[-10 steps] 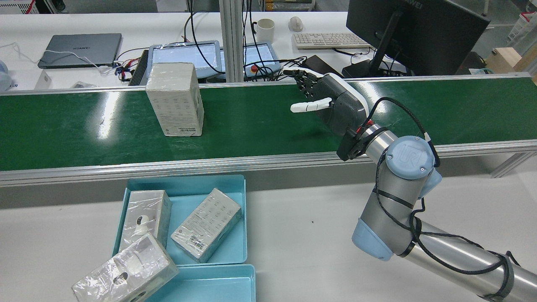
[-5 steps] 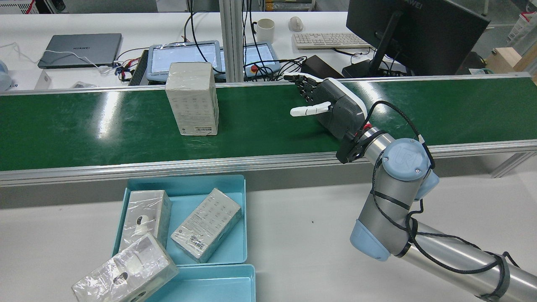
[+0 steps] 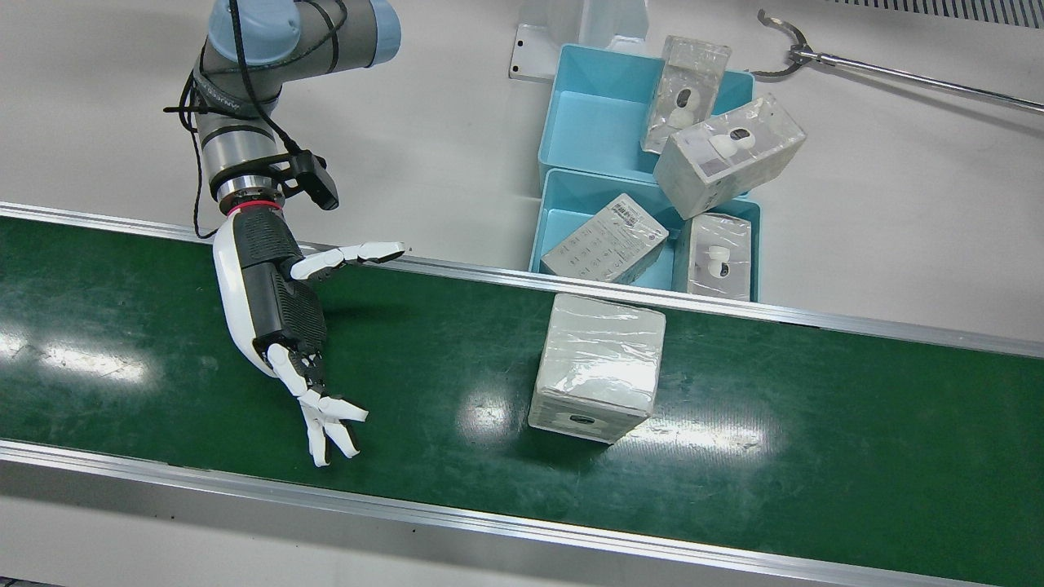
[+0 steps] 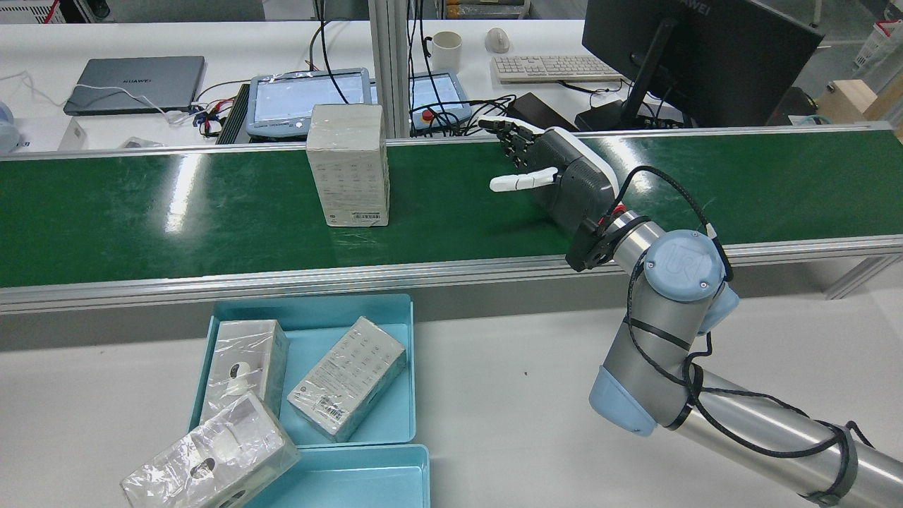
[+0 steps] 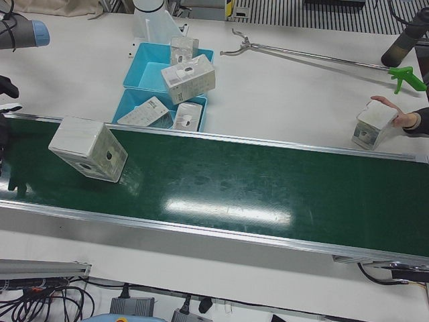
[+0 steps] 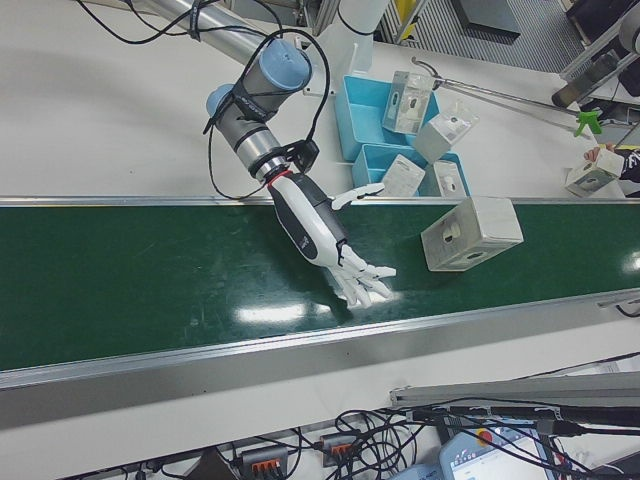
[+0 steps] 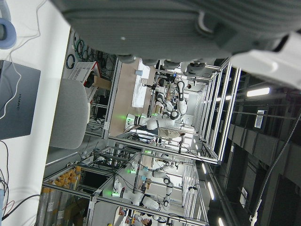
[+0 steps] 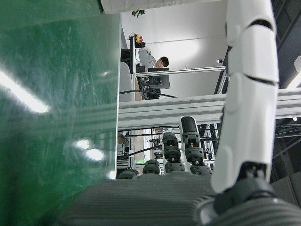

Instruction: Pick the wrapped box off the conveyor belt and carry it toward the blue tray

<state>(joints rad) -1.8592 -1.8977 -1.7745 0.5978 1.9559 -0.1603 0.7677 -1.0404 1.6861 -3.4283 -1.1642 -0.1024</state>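
The wrapped box (image 4: 349,164) stands upright on the green conveyor belt (image 4: 141,212), also seen in the front view as a grey box (image 3: 599,367) and in the side views (image 5: 88,149) (image 6: 472,233). My right hand (image 4: 564,176) hovers low over the belt to the box's right, open, fingers spread, thumb pointing at the box, a clear gap between them (image 3: 273,306) (image 6: 315,220). The blue tray (image 4: 310,310) lies on the white table just before the belt. The palm, fingertips and thumb of my left hand (image 7: 164,28) show, facing away from the table.
Two blue trays (image 3: 545,204) hold several wrapped boxes, one (image 3: 728,155) resting across both. A long grabber tool (image 3: 897,73) lies on the table. A person's hand holds a box (image 5: 375,124) on the trays' side of the belt. Monitor, laptop and cables stand behind the belt (image 4: 698,56).
The wrapped box has travelled along the belt toward my right hand, to the right in the rear view. The hand has barely shifted and stays open.
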